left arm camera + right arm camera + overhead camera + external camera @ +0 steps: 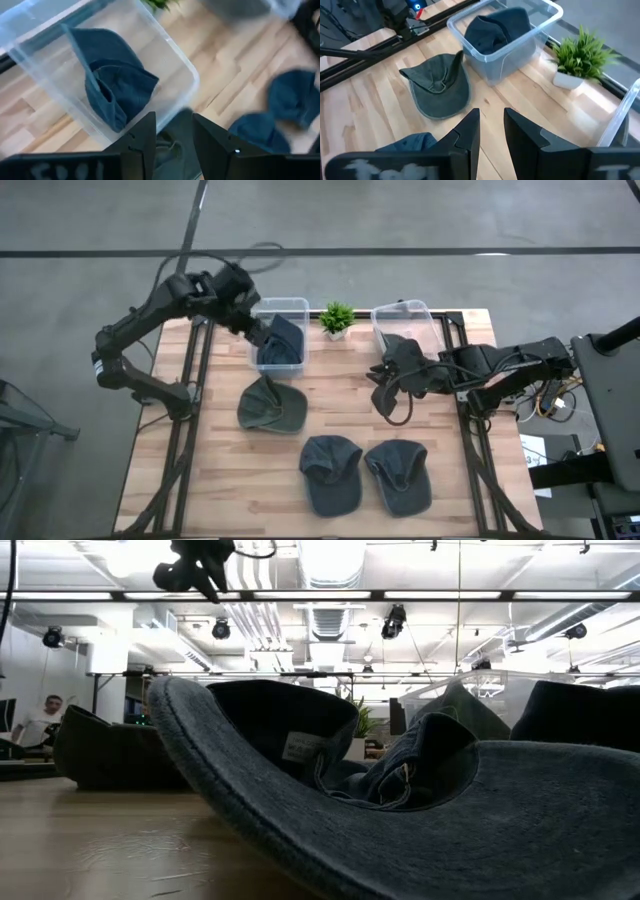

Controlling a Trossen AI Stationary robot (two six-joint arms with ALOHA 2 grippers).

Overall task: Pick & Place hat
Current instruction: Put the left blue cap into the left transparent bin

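Note:
A blue hat [284, 340] lies crumpled in the left clear bin [300, 305]; it also shows in the left wrist view [112, 82]. My left gripper [256, 330] hovers over that bin's near left side, open and empty [172, 135]. A grey-green hat [270, 406] lies flat on the table just in front of the bin. Two blue caps [330, 472] [398, 476] lie near the front edge. My right gripper [386, 385] hangs nearly closed and empty [491, 125] over bare table at the centre right.
A second clear bin [420, 310] stands at the back right, partly under my right arm. A small potted plant [337, 318] stands between the two bins. One blue cap fills the low view [420, 810]. Bare wood lies between the green hat and my right gripper.

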